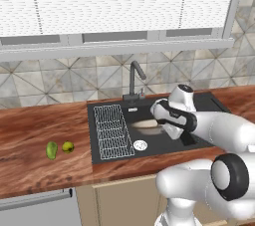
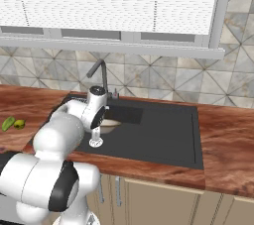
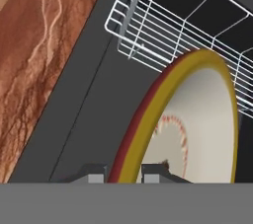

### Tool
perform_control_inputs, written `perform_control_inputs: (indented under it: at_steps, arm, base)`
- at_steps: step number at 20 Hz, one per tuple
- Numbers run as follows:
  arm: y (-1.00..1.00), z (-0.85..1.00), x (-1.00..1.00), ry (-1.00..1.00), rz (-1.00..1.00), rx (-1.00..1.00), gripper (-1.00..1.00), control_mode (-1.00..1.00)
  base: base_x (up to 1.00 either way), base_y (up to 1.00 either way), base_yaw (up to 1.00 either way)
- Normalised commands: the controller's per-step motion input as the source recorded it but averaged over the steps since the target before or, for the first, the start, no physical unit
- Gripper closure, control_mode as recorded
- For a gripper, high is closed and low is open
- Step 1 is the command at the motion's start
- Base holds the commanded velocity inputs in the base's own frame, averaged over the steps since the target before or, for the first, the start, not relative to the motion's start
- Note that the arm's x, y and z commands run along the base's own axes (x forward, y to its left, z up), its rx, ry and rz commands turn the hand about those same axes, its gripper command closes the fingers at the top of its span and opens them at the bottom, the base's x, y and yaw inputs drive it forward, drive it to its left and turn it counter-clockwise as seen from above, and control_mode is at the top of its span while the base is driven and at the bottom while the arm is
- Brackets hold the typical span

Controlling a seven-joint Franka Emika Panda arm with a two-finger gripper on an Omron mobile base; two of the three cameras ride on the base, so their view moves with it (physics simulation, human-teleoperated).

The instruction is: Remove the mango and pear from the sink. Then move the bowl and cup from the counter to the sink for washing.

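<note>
My gripper (image 3: 123,173) is shut on the rim of the beige-tan bowl (image 3: 197,119), one fingertip on each side of the yellow edge. The bowl (image 1: 144,124) hangs tilted low over the basin of the black sink (image 1: 167,144), just right of the white wire rack (image 1: 112,130); from the right it (image 2: 110,123) shows beside the hand. A green oval fruit (image 1: 52,150) and a rounder yellow-green fruit (image 1: 68,147) lie side by side on the counter (image 1: 35,125) left of the sink; they are the mango and pear, which is which I cannot tell. The cup is out of view.
The dark faucet (image 1: 133,78) stands at the sink's back edge, close behind the hand. A round drain (image 1: 140,145) sits in the basin floor. Tiled wall and window run behind the counter. Cabinet fronts and a grey appliance (image 1: 35,210) lie below the counter edge.
</note>
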Motion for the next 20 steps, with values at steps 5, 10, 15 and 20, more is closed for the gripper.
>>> perform_control_inputs:
  at_steps: [5, 10, 15, 20]
  arm:
    - [0.0, -0.22, 0.28, 0.01, 0.06, 0.0, 1.0, -1.0]
    - [-0.02, -0.19, 0.28, 0.0, 0.06, 0.0, 1.0, -1.0]
    - [-0.07, -0.16, 0.27, 0.01, 0.04, 0.0, 1.0, -1.0]
    - [-0.06, -0.17, 0.27, 0.02, 0.01, 0.0, 1.0, -1.0]
  base:
    - [0.0, 0.0, 0.0]
    - [0.0, 0.0, 0.0]
    - [0.0, 0.0, 0.0]
    - [0.0, 0.0, 0.0]
